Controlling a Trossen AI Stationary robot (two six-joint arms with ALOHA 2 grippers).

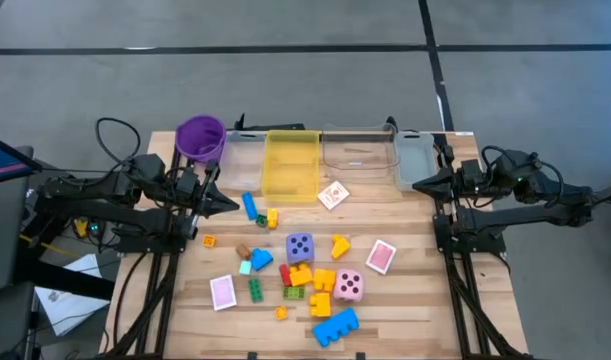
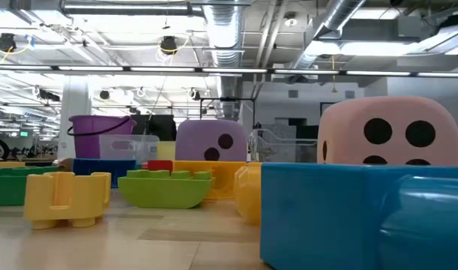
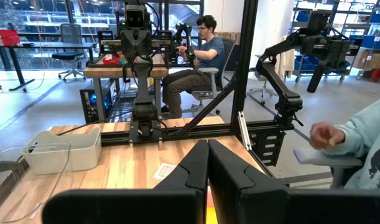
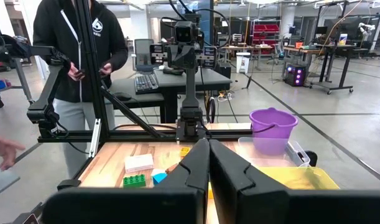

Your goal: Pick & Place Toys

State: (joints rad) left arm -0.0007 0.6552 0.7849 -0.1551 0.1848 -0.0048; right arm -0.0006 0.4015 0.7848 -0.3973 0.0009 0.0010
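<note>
Nothing placed yet, I judge; plastic bricks (image 1: 298, 277), purple foam die (image 1: 300, 246), pink foam die (image 1: 349, 286) and cards (image 1: 381, 256) lie mid-table toward six o'clock; left gripper (image 1: 228, 202) at nine, right gripper (image 1: 421, 183) at three, both closed, empty.

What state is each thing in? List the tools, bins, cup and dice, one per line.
Left tool: shut, empty, parked at the left edge.
Right tool: shut, empty, parked at the right edge.
Yellow bin: upright, empty.
Clear bin: upright, no toys inside.
Purple cup: upright, open end up.
Purple die: on the table, five up.
Pink die: on the table, four up.
</note>
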